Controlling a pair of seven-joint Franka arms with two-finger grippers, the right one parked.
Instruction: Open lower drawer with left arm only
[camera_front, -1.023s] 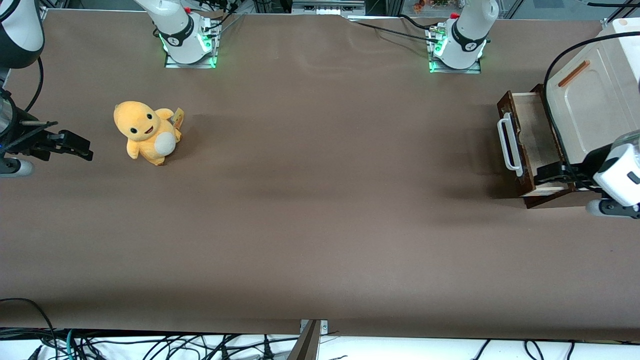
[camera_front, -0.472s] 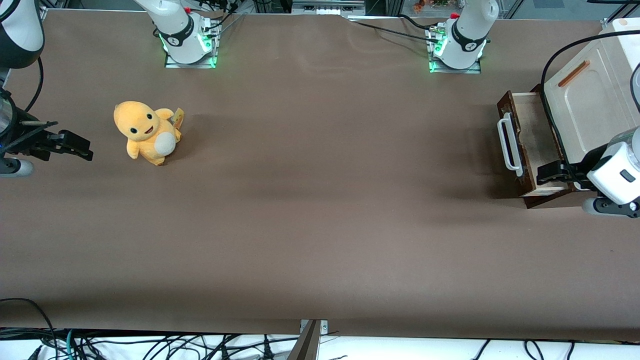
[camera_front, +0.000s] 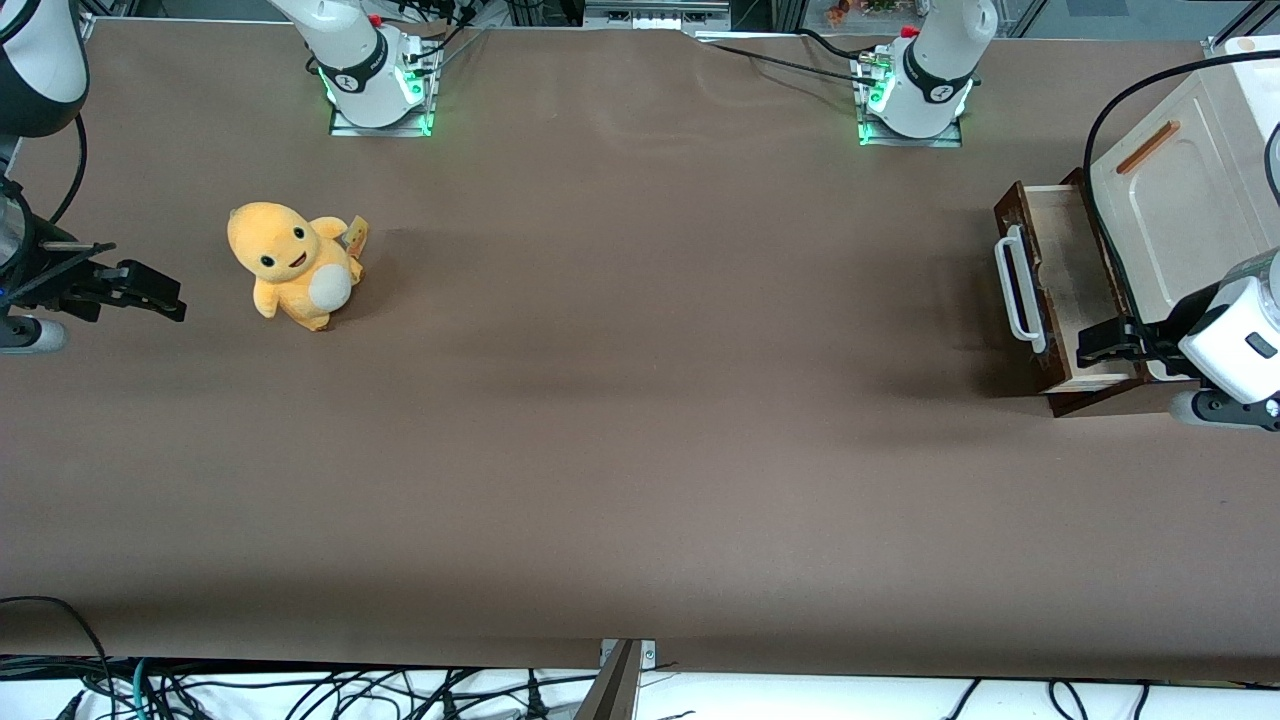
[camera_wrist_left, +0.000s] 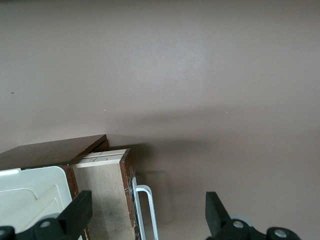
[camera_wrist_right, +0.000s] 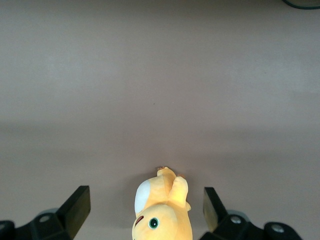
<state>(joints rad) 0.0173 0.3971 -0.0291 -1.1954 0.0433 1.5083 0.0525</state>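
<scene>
i've got the lower drawer (camera_front: 1062, 290) pulled out from under the cream cabinet (camera_front: 1190, 215), at the working arm's end of the table (camera_front: 640, 400). pale wood inside is showing, and the dark brown front with its white bar-loop handle (camera_front: 1013, 283) faces the middle of the table.

the left arm (camera_front: 1235, 340) is over the drawer's corner nearest the front camera. its gripper (camera_front: 1100, 345) hangs above the drawer's pale side wall at that corner, not on the handle. in the left wrist view the gripper (camera_wrist_left: 147, 215) has its fingers (camera_wrist_left: 77, 215) spread wide, nothing between them. one finger lines up over the drawer's inside next to the cabinet edge, the other over bare table. the drawer (camera_wrist_left: 102, 192) and its handle (camera_wrist_left: 146, 212) both show in the gap between them. i can't tell whether a fingertip touches the wood.

a black cable (camera_front: 1100, 170) loops from the arm up across the cabinet's cream panel, near the slim orange-brown handle (camera_front: 1147, 147).

a yellow plush toy (camera_front: 292, 263) sits well apart, toward the parked arm's end. two arm bases lit green (camera_front: 378, 85) stand along the table edge farthest from the front camera.
</scene>
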